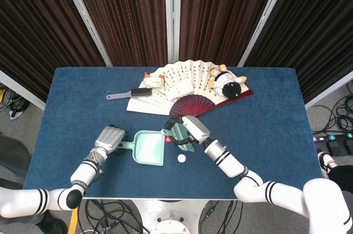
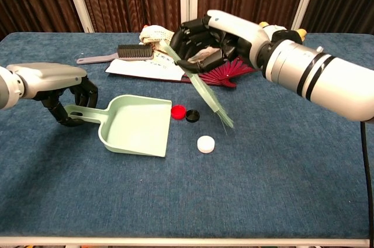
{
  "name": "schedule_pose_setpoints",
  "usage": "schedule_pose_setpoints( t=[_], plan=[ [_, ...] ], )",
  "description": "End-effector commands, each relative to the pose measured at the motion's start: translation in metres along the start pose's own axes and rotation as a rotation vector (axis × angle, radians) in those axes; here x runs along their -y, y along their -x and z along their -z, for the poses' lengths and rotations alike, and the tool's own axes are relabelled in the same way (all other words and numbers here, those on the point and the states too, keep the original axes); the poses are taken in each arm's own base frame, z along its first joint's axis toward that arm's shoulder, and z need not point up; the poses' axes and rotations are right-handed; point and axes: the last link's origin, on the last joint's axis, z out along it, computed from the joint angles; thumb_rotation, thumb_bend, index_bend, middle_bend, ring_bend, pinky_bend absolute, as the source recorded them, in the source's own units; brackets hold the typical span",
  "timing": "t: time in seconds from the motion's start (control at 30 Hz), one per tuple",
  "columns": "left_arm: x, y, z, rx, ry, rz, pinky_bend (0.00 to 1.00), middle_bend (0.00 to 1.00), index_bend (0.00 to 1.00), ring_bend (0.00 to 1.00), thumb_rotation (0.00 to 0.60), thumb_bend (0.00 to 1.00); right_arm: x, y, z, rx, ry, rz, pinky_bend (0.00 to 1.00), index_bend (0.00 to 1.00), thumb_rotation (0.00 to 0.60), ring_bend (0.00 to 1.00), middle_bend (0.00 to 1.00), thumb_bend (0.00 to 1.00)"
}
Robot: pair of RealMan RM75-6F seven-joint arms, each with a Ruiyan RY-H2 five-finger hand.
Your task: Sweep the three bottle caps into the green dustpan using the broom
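Note:
The green dustpan [image 2: 137, 125] lies flat on the blue table, mouth facing right; my left hand [image 2: 61, 93] grips its handle [image 2: 82, 113]. My right hand [image 2: 210, 40] holds the pale green broom [image 2: 213, 104] tilted, its bristle tip hanging just above the cloth, right of the caps. A red cap [image 2: 178, 112] sits at the corner of the pan's mouth, and a black cap [image 2: 192, 116] touches it on the right. The white cap [image 2: 205, 144] lies nearer the front. In the head view I see the dustpan [image 1: 149, 148], left hand [image 1: 108, 137], right hand [image 1: 187, 129], red cap [image 1: 167, 141] and white cap [image 1: 181, 158].
Behind the work area lie a spread paper fan [image 1: 182, 79] with dark red ribs, a plush toy [image 1: 226, 82] and a grey hairbrush [image 1: 129, 94]. The table's front edge [image 2: 187, 239] runs well below the dustpan.

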Motion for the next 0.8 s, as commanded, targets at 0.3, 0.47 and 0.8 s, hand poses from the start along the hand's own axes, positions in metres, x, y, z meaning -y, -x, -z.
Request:
schedule_pose_setpoints(
  t=[0.3,0.47,0.8],
  plan=[
    [-0.006,-0.002,-0.006,0.0,-0.009,-0.014,0.24,0.54,0.59,0.37,0.6,0.4,-0.007,0.033,-0.022,0.081,-0.036,-0.031,0.21,0.82,0.6,0.37,0.71,0.6],
    [-0.007,-0.003,-0.006,0.007,-0.013,-0.02,0.24,0.54,0.59,0.37,0.6,0.4,-0.002,0.05,-0.03,0.14,-0.069,-0.062,0.2,0.82,0.6,0.37,0.71,0.6],
    [-0.01,-0.003,-0.005,0.012,-0.004,-0.018,0.24,0.54,0.59,0.37,0.6,0.4,0.02,0.075,-0.037,0.159,-0.156,-0.116,0.2,0.83,0.6,0.37,0.71,0.61]
  ],
)
